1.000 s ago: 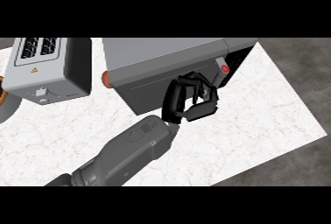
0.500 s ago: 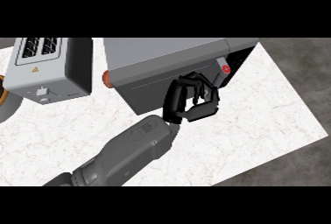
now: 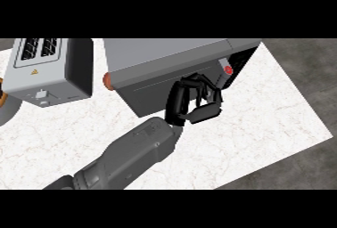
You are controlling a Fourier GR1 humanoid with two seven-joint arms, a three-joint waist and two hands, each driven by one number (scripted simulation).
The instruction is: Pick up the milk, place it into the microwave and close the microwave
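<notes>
White marble counter [image 3: 250, 133]; left hand [image 3: 194, 102] at microwave [image 3: 164, 67] door, fingers curled, holding nothing visible.

The hand [image 3: 196, 103] has hardly moved the microwave door [image 3: 168, 87].

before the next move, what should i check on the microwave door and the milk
1. Milk inside the microwave: cannot tell, no milk shows.
2. Left hand at the door: ok, curled fingers lie against its front.
3. Door fully shut: cannot tell, a dark strip shows beside the red button.
4. Toaster apart from the arm: ok.
5. Right hand out of the way: cannot tell, not in view.
</notes>
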